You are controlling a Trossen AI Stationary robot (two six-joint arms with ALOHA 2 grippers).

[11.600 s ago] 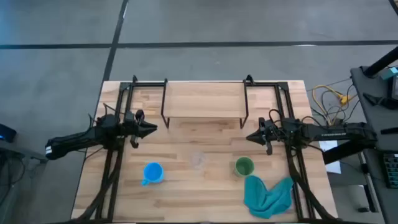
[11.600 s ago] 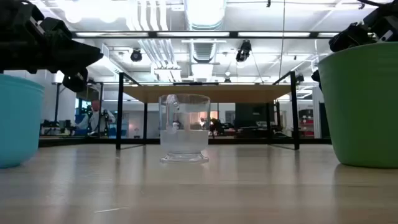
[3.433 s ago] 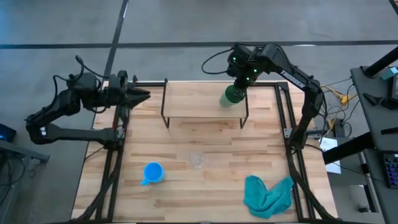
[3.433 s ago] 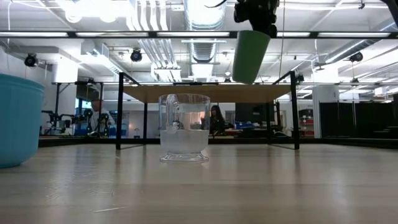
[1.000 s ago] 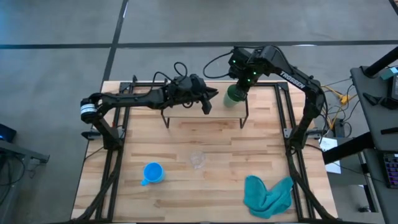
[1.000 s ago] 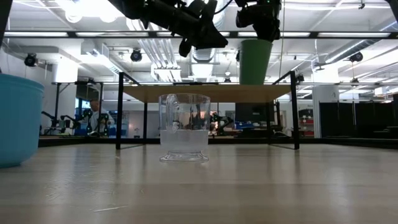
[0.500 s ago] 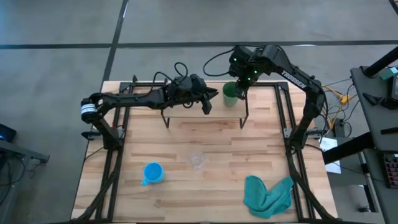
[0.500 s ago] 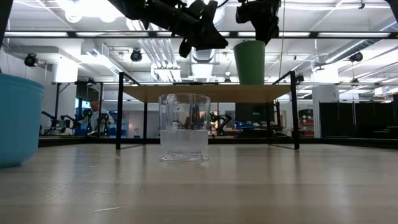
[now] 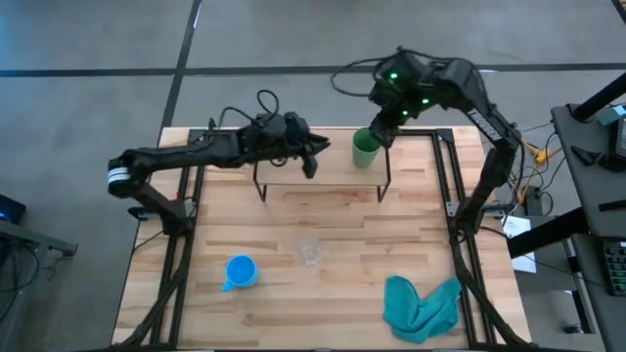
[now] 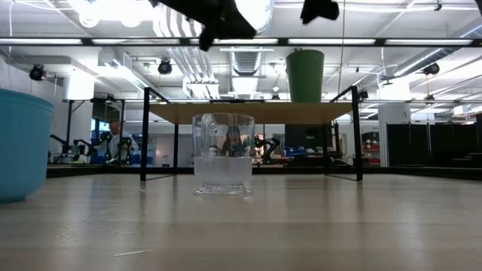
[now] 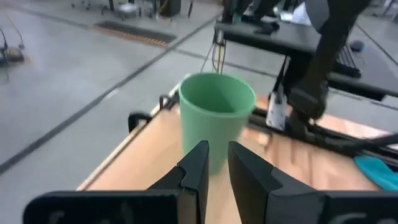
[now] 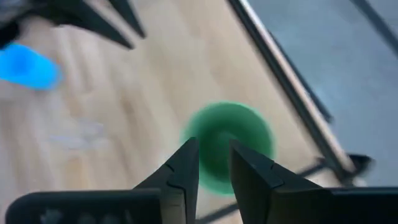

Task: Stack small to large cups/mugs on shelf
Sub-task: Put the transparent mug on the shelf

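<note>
The green cup (image 9: 365, 147) stands upright by its base on the right part of the shelf (image 9: 333, 176), also seen in the low view as green cup (image 10: 305, 75) on the shelf board (image 10: 226, 114). My right gripper (image 12: 214, 155) hovers partly open above its rim, well clear of it (image 10: 320, 11). My left gripper (image 9: 318, 152) hangs over the shelf's middle, pointing at the green cup (image 11: 216, 118), with a narrow gap between its fingers (image 11: 217, 152) and nothing in it. The clear glass cup (image 9: 311, 251) and the blue mug (image 9: 241, 271) stand on the table.
A teal cloth (image 9: 421, 305) lies crumpled at the table's near right corner. The shelf's black legs (image 9: 259, 186) stand toward the far edge. Bare tabletop (image 9: 323, 303) lies between the shelf and the near edge, around the glass cup and blue mug.
My right gripper has set the green cup upright on the shelf, let go of it and risen clear. The cup, slightly tilted a second ago, now stands on its own. My left gripper has drawn back toward the table's left and gone up a little.
</note>
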